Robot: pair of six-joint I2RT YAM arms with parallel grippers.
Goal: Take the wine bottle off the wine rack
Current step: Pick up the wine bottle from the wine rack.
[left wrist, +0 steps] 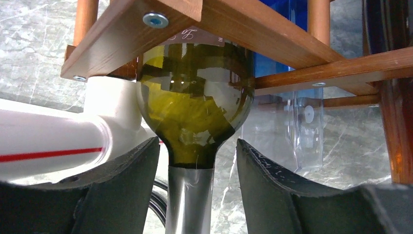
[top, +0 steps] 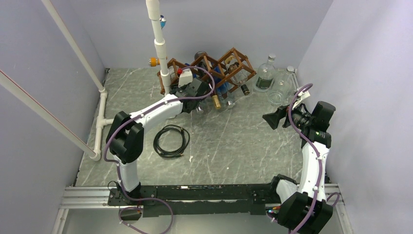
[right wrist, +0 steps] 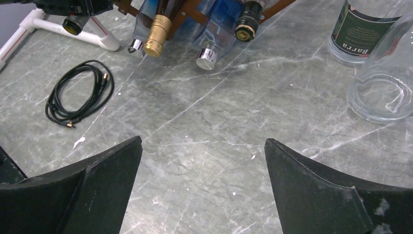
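At the far left of the table (top: 234,146) stands a white pipe frame (top: 101,121), and just to its right lies a coil of black cable (top: 171,141).

My left arm reaches to the left end of the wine rack (top: 209,66), which stands at the back of the table. In the left wrist view the wine bottle (left wrist: 195,117) is of olive-green glass and lies in a cell of the rack (left wrist: 243,24), under its wooden bars, with the neck pointing toward my left end effector (left wrist: 197,161). The end effector is open. The silver foil neck is between its two fingers (left wrist: 126,195), with a narrow gap on the left side and a wider gap on the right side, so I have no hold of it.

More to the right, other bottles lie in the rack with their necks toward me: one with a gold foil top (right wrist: 157,36), a blue one with a silver cap (right wrist: 207,57), and one with a dark cap (right wrist: 245,28).

My right end effector (right wrist: 203,151) hangs above the bare table, well apart from the rack. It is wide open and holds nothing. Near it, at the right end of the rack, two clear glass bottles (top: 264,75) stand upright just beside each other.
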